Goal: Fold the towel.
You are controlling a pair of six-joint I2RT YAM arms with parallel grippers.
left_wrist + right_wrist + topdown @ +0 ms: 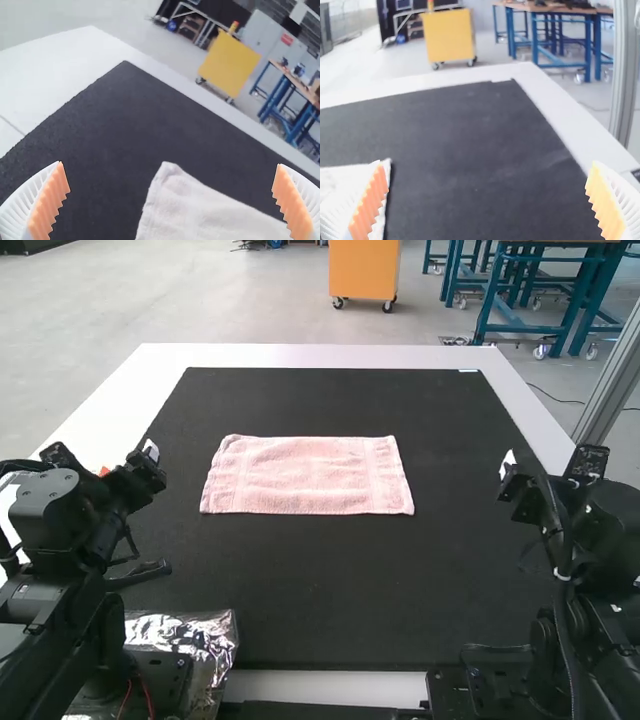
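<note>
So from my seat the towel [307, 476] is lying flat, a wide rectangle on the black mat [330, 580], a touch toward 12 from the middle. I've got the left gripper [127, 459] at the towel's 9 o'clock and the right gripper [540, 478] at its 3, both wide open, nothing in them, foil [221, 635] at the mat's 7
</note>
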